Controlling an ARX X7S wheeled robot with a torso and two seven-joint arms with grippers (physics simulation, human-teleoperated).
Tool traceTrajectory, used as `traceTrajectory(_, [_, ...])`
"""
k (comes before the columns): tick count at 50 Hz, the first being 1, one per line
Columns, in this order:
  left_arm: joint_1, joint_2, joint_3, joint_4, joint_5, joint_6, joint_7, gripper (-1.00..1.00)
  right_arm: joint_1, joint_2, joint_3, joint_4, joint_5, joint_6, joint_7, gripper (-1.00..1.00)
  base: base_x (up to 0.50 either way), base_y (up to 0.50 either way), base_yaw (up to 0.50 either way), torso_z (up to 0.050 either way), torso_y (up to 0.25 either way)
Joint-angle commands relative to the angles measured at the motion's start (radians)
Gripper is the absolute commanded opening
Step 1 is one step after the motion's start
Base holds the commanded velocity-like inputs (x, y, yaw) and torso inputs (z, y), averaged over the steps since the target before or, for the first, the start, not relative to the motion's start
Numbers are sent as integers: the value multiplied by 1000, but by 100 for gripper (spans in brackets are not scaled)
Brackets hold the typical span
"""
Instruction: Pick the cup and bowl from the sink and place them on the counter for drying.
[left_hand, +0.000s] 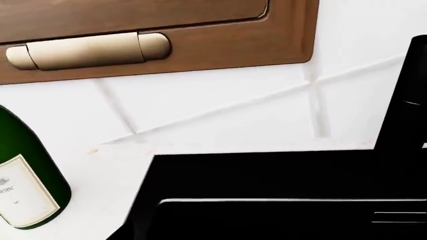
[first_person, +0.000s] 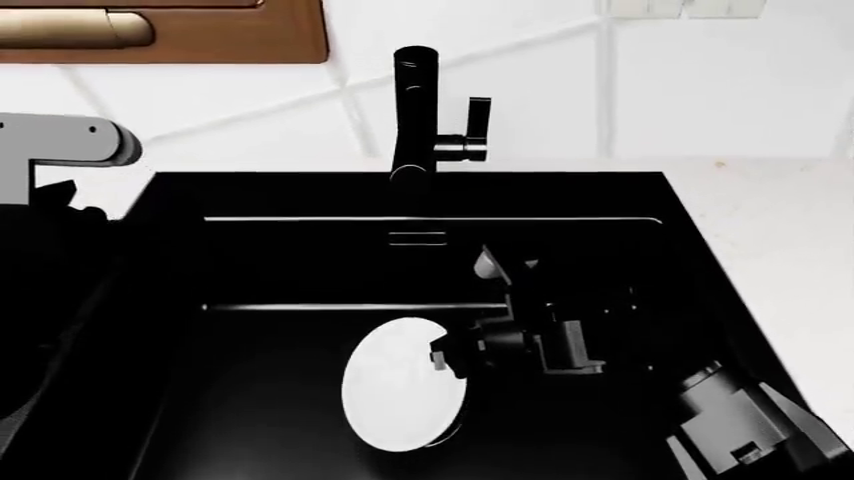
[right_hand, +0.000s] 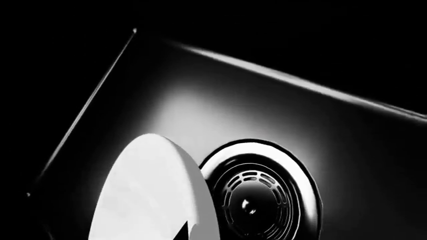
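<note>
The white bowl is in the black sink, tilted up on edge. My right gripper is at its right rim and looks shut on it. In the right wrist view the bowl fills the near side, with a dark fingertip over it, and partly covers the round ridged drain. A small white patch behind my right arm looks like the cup, mostly hidden. My left arm hangs over the counter left of the basin. Its fingers do not show.
The tall black faucet stands at the sink's back edge. The white counter runs right of the basin. A green wine bottle stands on the counter left of the sink. A brown cabinet hangs above.
</note>
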Motion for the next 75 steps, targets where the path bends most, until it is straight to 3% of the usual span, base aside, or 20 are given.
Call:
traceTrajectory(1, [20, -4, -27, -1, -19, 37, 22, 100, 1, 4, 21, -24, 18, 11, 2, -100, 0, 0, 0, 0, 80])
traceTrajectory(39, [12, 17, -7, -10, 15, 46, 40, 100, -25, 56, 77, -100, 81, 24, 77, -100, 0, 0, 0, 0, 109])
traceTrajectory(49, [4, 20, 9, -7, 41, 41, 54, 100, -71, 176, 239, -330, 286, 112, 318, -100, 0, 0, 0, 0, 0])
traceTrajectory(58, [27, 0, -3, -2, 44, 53, 72, 100, 26, 289, 364, -413, 466, 203, 554, -100, 0, 0, 0, 0, 0])
traceTrajectory(75, [17, -1, -6, 0, 41, 55, 66, 100, -35, 485, 535, -550, 693, 167, 851, -100, 0, 0, 0, 0, 0])
